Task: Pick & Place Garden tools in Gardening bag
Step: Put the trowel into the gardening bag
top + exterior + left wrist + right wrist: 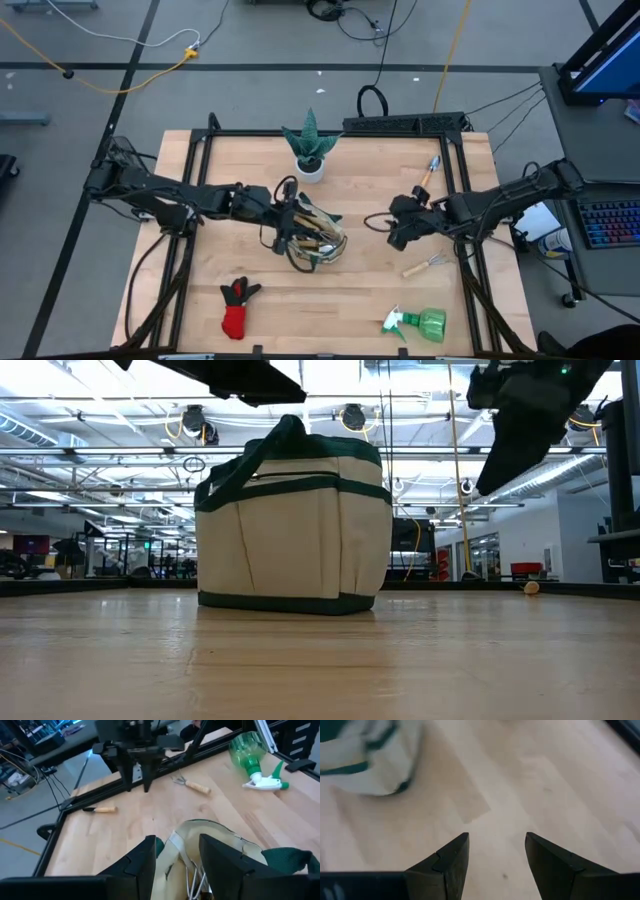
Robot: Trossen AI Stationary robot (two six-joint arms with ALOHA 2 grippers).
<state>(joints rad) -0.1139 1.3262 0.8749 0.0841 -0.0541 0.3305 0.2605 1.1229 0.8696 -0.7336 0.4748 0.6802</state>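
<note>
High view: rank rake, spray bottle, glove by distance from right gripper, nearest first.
Right gripper hangs open over the table's right half.
1. Rake: just beside it, toward the near-right edge.
2. Spray bottle: near edge, right side.
3. Glove: near edge, left side, beyond the bag.

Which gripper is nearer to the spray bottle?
Right. The right gripper hangs open above the table, up from the spray bottle; the left gripper is farther, over the bag.

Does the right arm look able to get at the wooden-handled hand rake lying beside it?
Probably yes: the wooden-handled hand rake lies alone on bare table just beside the right gripper, whose fingers are open and empty.
</note>
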